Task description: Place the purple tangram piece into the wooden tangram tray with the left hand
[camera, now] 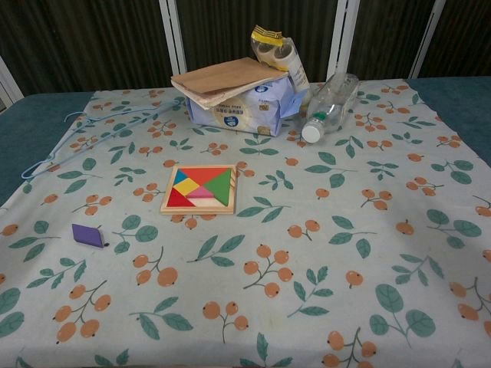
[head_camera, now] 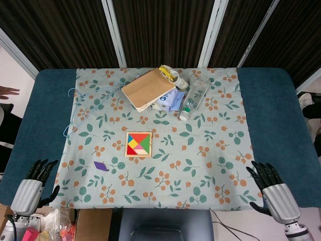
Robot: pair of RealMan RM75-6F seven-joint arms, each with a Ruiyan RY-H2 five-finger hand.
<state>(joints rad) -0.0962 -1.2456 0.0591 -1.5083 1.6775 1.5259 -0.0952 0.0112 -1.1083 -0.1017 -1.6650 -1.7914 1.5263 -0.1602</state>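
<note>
The purple tangram piece [head_camera: 101,165] [camera: 87,234] lies flat on the floral cloth, left of the wooden tangram tray [head_camera: 139,144] [camera: 199,188]. The tray sits mid-table and holds several coloured pieces. My left hand [head_camera: 35,182] hovers at the near left table edge, fingers spread and holding nothing, well left of the purple piece. At the near right edge my right hand [head_camera: 271,188] is likewise spread and empty. Neither hand shows in the chest view.
At the back stand a brown notebook [head_camera: 148,89] on a blue-white pack [camera: 238,111], a tape roll [head_camera: 170,74] and a lying clear plastic bottle [head_camera: 194,95]. A light blue wire hanger [head_camera: 83,108] lies at the back left. A person's hand [head_camera: 7,92] shows at the far left.
</note>
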